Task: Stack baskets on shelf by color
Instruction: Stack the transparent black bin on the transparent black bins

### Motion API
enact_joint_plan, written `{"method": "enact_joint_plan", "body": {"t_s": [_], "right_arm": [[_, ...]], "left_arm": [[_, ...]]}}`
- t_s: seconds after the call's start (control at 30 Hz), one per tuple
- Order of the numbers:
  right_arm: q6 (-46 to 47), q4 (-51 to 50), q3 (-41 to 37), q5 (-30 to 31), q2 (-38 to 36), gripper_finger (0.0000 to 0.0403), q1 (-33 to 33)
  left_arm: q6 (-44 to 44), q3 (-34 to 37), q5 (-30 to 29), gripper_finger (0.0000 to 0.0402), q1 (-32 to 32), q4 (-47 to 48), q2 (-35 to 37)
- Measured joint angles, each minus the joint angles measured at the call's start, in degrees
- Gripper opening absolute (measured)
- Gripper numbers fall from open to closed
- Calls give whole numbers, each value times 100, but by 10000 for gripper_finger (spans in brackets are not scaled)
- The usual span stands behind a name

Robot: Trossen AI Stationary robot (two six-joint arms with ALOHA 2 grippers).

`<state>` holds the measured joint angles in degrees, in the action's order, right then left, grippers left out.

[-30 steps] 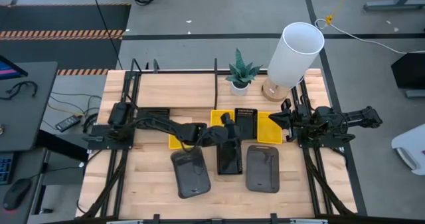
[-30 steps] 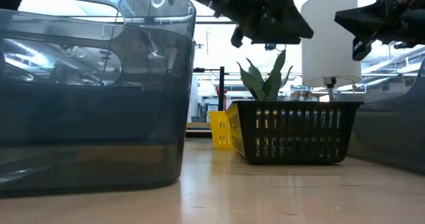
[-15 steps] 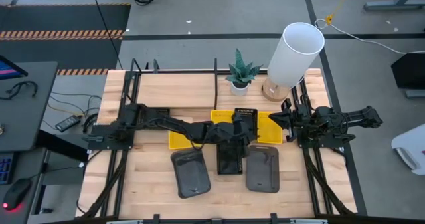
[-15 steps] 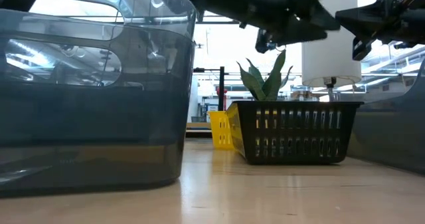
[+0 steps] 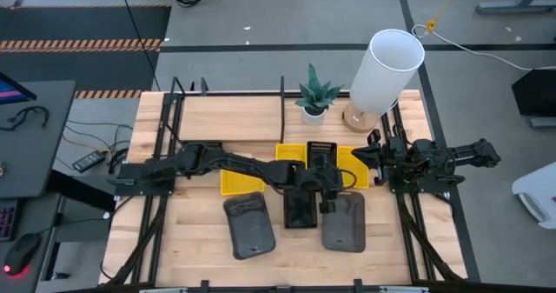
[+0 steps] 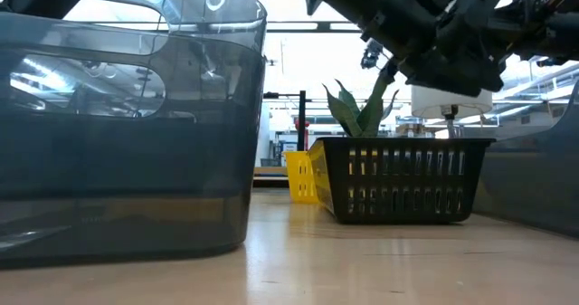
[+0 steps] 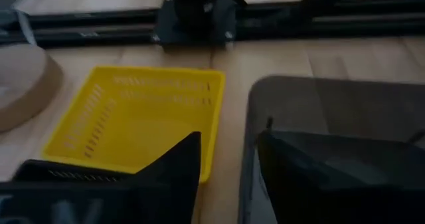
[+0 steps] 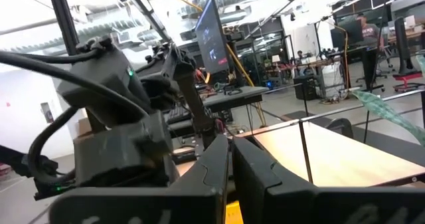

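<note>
I have the left pincer [image 5: 333,191] reached far across the table, hovering over the near rim of the right-hand dark grey basket [image 5: 344,222], just beside the black slatted basket [image 5: 301,208]. Its fingers [image 7: 174,171] stand apart with nothing between them; through the wrist camera a yellow basket [image 7: 136,114] lies just ahead and the grey basket's rim [image 7: 332,108] sits beside it. Another grey basket [image 5: 249,226] lies well off to the pincer's other side. The right pincer [image 5: 369,156] waits at the table's right edge, fingers [image 8: 222,164] nearly together, holding nothing.
</note>
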<state>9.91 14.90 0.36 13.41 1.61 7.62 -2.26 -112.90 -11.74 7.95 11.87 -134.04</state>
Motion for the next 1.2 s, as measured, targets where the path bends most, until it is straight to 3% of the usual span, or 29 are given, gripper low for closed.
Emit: {"method": "enact_joint_plan", "body": {"t_s": [0.27,0.83,1.2], "right_arm": [[0,3,0,0,0,27,2],[0,2,0,0,0,27,2],[0,2,0,0,0,27,0]], "left_arm": [[149,-2,200,177,-7,129,-172],[155,4,176,141,-33,157,-431],[198,-2,172,78,-29,417,-431]]}}
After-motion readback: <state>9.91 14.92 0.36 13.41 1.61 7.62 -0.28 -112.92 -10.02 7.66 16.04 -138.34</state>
